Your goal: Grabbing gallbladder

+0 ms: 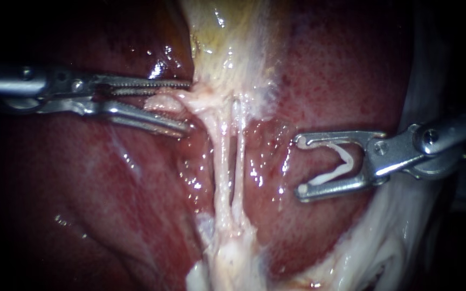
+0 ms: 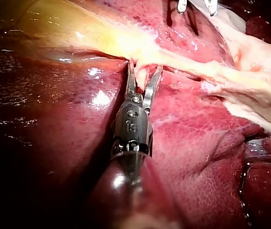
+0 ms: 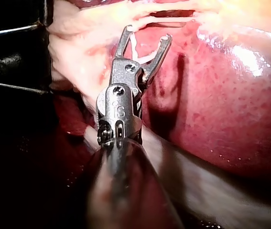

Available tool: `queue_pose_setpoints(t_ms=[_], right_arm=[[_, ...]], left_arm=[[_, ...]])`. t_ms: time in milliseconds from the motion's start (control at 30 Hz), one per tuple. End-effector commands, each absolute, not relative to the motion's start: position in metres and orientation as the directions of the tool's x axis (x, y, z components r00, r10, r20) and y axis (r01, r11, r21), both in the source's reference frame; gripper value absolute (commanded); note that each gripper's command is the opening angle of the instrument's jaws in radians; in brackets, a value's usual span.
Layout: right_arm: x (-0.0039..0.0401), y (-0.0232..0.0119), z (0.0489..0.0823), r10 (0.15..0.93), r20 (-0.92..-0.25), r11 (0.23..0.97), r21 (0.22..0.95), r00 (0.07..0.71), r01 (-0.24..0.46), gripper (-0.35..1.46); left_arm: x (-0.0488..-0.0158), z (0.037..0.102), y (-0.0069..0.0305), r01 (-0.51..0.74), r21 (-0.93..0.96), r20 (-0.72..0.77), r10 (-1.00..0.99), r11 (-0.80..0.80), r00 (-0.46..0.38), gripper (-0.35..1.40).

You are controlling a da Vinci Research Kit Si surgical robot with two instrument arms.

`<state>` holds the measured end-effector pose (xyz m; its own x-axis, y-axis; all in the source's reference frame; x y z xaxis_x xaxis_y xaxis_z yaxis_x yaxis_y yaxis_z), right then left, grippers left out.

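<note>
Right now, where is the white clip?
In the endoscope view the white clip sits on the right, held in the claw of my right instrument, over the liver and apart from the two pale tubes to its left.

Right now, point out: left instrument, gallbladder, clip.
left instrument (image 1: 189, 106): endoscope view, midway between its open jaw tips.
gallbladder (image 1: 225, 46): endoscope view, on its pale yellowish wall.
clip (image 1: 333, 173): endoscope view, on its lower white leg, held in the jaws of the right instrument (image 1: 299, 166).
</note>
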<state>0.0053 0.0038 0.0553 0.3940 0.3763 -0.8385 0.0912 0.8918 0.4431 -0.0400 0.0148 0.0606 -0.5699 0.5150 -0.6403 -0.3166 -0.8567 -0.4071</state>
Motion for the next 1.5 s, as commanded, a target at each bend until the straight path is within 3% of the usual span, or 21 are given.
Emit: queue_pose_setpoints(t_ms=[33, 200, 567, 1033, 1500], right_arm=[[0.0054, 0.0038, 0.0553, 0.376, -0.839, 0.892, 0.443, 0.394, 0.091, 0.48], [0.0054, 0.0038, 0.0552, 0.376, -0.839, 0.892, 0.443, 0.394, 0.091, 0.48], [0.0054, 0.0038, 0.0552, 0.376, -0.839, 0.892, 0.443, 0.394, 0.091, 0.48], [0.0054, 0.0038, 0.0552, 0.376, -0.839, 0.892, 0.443, 0.394, 0.091, 0.48], [0.0053, 0.0038, 0.0552, 0.376, -0.839, 0.892, 0.443, 0.394, 0.092, 0.48]], left_arm=[[-0.0398, 0.0605, 0.0148, -0.316, -0.408, -0.64, 0.515, -0.857, -0.57, 0.32], [-0.0396, 0.0603, 0.015, -0.311, -0.412, -0.64, 0.515, -0.856, -0.57, 0.24], [-0.0395, 0.06, 0.0156, -0.329, -0.438, -0.624, 0.546, -0.837, -0.558, -0.35], [-0.0387, 0.0576, 0.0157, -0.365, -0.471, -0.586, 0.594, -0.803, -0.551, -0.35], [-0.0338, 0.0533, 0.0188, -0.41, -0.448, -0.574, 0.607, -0.794, -0.549, -0.35]])
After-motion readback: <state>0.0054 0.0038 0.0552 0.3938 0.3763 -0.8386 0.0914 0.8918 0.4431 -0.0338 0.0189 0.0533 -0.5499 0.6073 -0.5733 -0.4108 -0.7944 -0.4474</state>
